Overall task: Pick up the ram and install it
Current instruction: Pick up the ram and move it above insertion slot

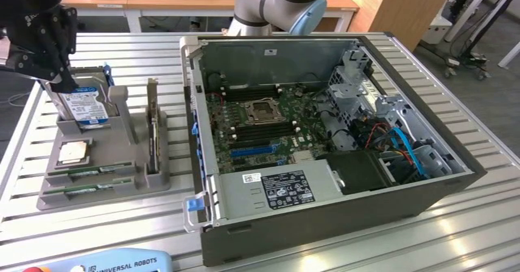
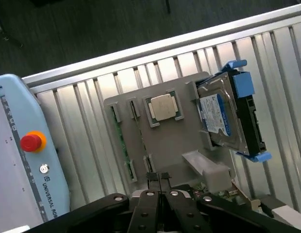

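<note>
slatted table (image 1: 106, 226) bears holder (image 1: 140, 182), computer case (image 1: 325, 218), pendant (image 1: 109, 263).

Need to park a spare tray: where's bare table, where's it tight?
Bare slats: the table beside the PC case at the exterior view's lower right; the strip between the parts holder and the teach pendant. Tight: the gap between holder and case. The holder is full: ram sticks, processor, hard drive; the shut gripper hangs above it.

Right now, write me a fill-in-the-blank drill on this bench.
The gripper hangs near the gray holder, jaws ____.
____ ram sticks lie in that holder.
The hard drive has a ____ label.
Missing: shut; two; blue.
</note>
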